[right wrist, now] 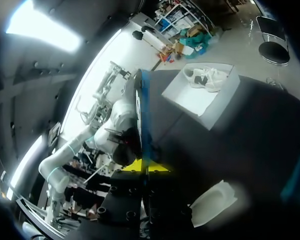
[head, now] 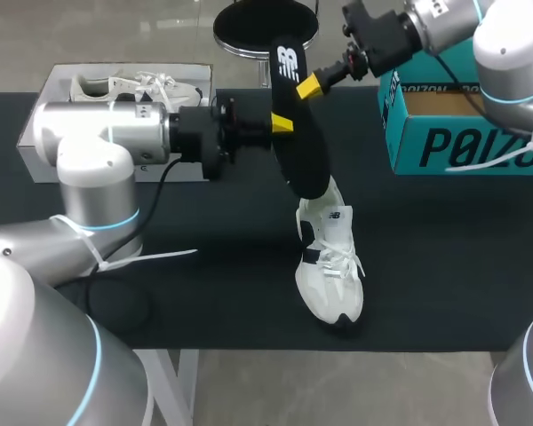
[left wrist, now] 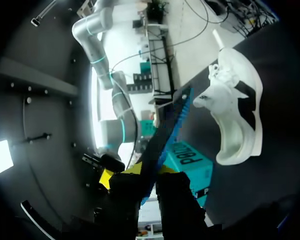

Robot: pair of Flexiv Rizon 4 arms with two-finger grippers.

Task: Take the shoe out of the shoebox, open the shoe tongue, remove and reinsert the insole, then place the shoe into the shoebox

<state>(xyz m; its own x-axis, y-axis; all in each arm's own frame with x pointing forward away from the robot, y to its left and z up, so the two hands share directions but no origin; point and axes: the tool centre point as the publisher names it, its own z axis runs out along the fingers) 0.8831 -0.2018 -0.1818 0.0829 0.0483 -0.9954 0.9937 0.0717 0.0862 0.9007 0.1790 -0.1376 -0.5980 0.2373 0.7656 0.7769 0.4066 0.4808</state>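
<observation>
Gripping insole (head: 298, 151) with left fingers (head: 282, 123) and right fingers (head: 308, 86), upright over shoe (head: 330, 275) on desk (head: 444, 266), lower end at its mouth. Probably best to slide down slowly, aligned lengthwise, avoiding buckling.

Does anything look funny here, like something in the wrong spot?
Yes. The black insole is outside the white shoe, held up in the air by the left hand and right hand together. It belongs inside the shoe. The shoe sits on the table, not in the teal shoebox.
</observation>
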